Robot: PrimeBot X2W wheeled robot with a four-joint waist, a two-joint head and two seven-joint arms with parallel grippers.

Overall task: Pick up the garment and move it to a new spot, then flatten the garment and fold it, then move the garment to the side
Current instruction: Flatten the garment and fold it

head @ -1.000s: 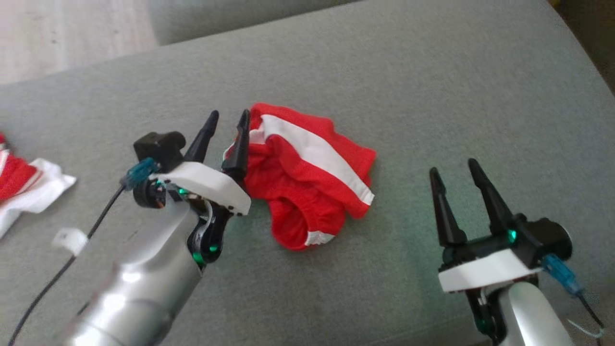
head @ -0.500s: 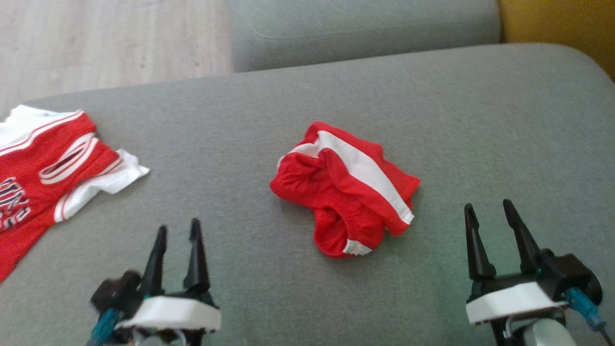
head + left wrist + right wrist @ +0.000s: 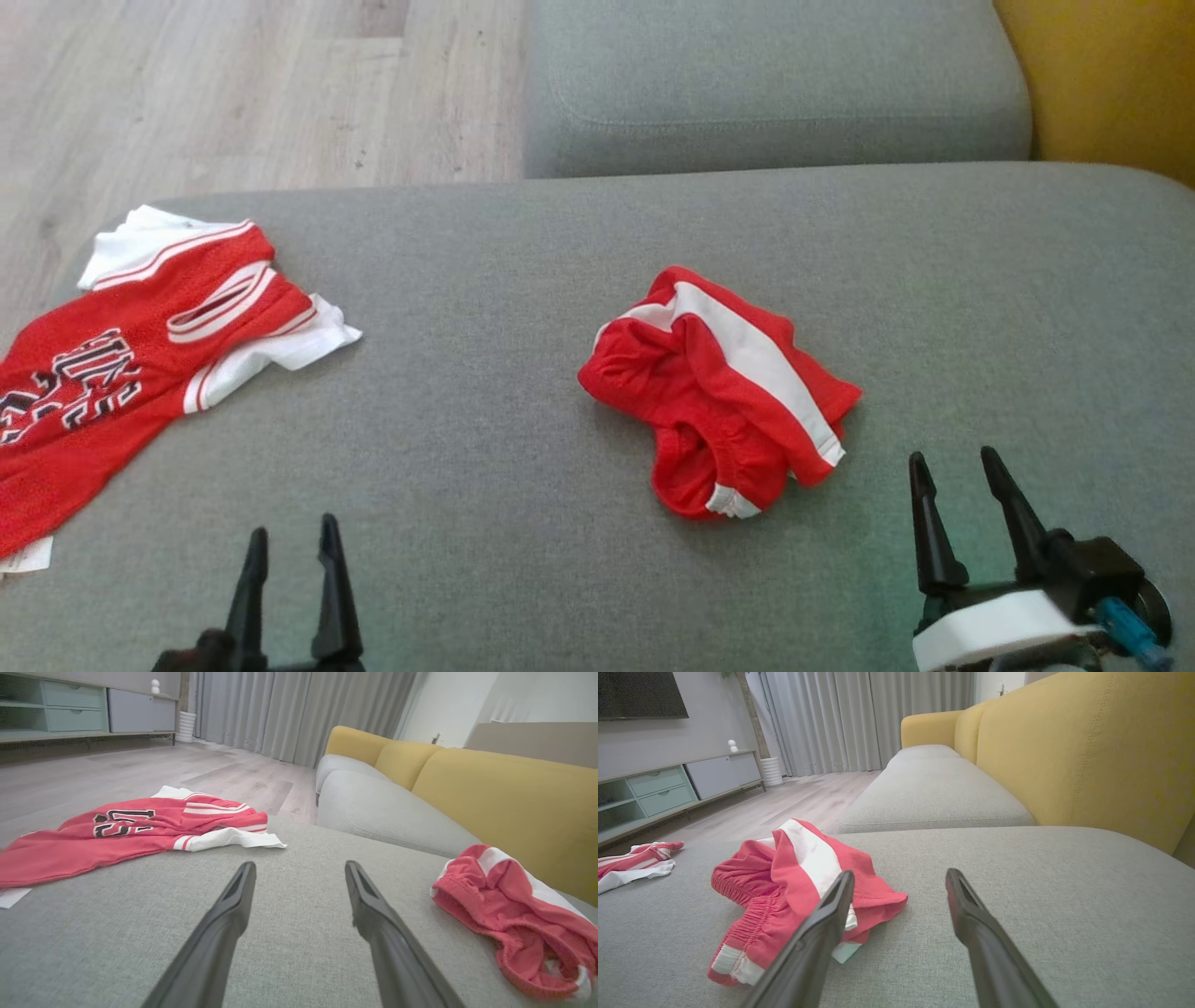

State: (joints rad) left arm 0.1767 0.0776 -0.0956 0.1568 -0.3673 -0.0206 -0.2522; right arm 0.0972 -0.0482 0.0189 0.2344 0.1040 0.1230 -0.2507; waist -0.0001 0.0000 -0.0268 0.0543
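The garment, a pair of red shorts (image 3: 709, 401) with a white side stripe, lies crumpled in a heap on the grey sofa seat (image 3: 485, 271). My left gripper (image 3: 291, 527) is at the lower left, open and holding nothing, well apart from the shorts. My right gripper (image 3: 952, 455) is open just right of and nearer than the heap, not touching it. In the left wrist view, the shorts (image 3: 504, 905) lie to the right of my open left gripper (image 3: 300, 864). In the right wrist view, the shorts (image 3: 784, 886) sit left of my open right gripper (image 3: 900, 872), partly behind one finger.
A red and white jersey (image 3: 121, 364) is spread at the seat's left edge, partly hanging over it. Wooden floor (image 3: 233, 93) lies beyond, with a second grey cushion (image 3: 775, 84) behind. A yellow backrest (image 3: 1111, 84) bounds the right side.
My left gripper has drawn back from the left edge of the shorts to the near left. The head camera has shifted, bringing the jersey into view. The shorts lie still.
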